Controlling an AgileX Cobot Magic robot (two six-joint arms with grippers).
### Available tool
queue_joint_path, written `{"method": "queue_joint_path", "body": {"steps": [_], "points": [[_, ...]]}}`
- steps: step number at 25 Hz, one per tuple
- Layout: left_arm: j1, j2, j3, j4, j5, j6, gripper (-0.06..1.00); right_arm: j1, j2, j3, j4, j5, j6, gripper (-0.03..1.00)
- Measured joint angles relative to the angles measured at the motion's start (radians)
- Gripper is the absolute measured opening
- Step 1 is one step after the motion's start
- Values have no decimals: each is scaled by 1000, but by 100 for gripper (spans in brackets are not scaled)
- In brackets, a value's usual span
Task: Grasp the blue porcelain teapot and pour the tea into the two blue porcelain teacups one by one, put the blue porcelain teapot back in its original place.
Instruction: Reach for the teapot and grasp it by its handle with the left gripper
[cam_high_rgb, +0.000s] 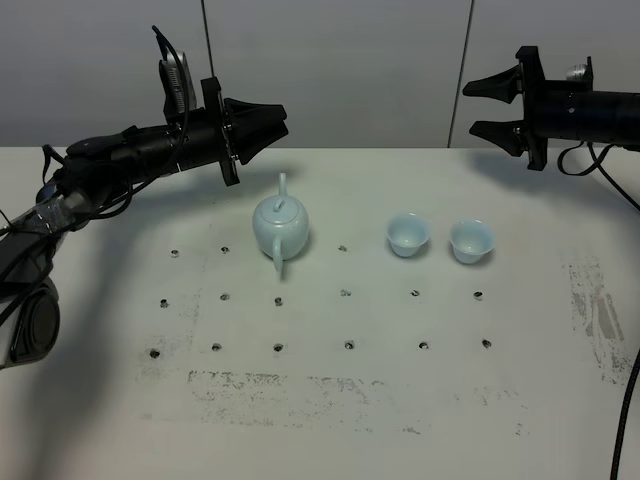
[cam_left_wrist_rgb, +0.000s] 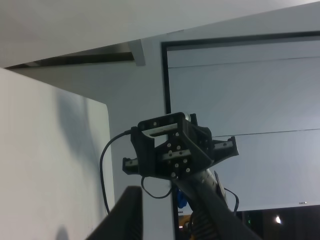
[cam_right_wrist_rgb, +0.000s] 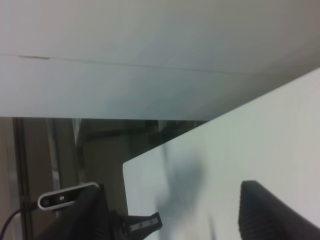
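White table top (cam_high_rgb: 330, 420) lies under both arms, with a grey wall behind. The blue porcelain teapot (cam_high_rgb: 280, 225) stands left of the middle, and its loop handle (cam_high_rgb: 277, 266) faces the front edge. To its right stand the first teacup (cam_high_rgb: 408, 234) and the second teacup (cam_high_rgb: 471, 240). Your left gripper (cam_high_rgb: 284, 117) hangs up behind the pot, fingers together. Your right gripper (cam_high_rgb: 470, 108) hangs high, fingers apart. It looks best to open the left one, come down on the handle, squeeze firmly and lift slowly.
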Motion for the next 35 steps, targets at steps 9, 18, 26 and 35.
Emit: {"method": "queue_joint_path", "body": {"steps": [9, 18, 26, 35], "points": [[0, 0, 0, -6, -1, 1, 31, 0, 0, 0, -7, -19, -52, 57], [0, 0, 0, -12, -2, 29, 31, 0, -10, -1, -199, -64, -273, 55], [0, 2, 0, -1, -4, 56, 31, 0, -112, -2, -1048, -126, 13, 54], [0, 5, -36, 85, -14, 63, 31, 1, -144, -6, -1219, 33, 86, 54]]}}
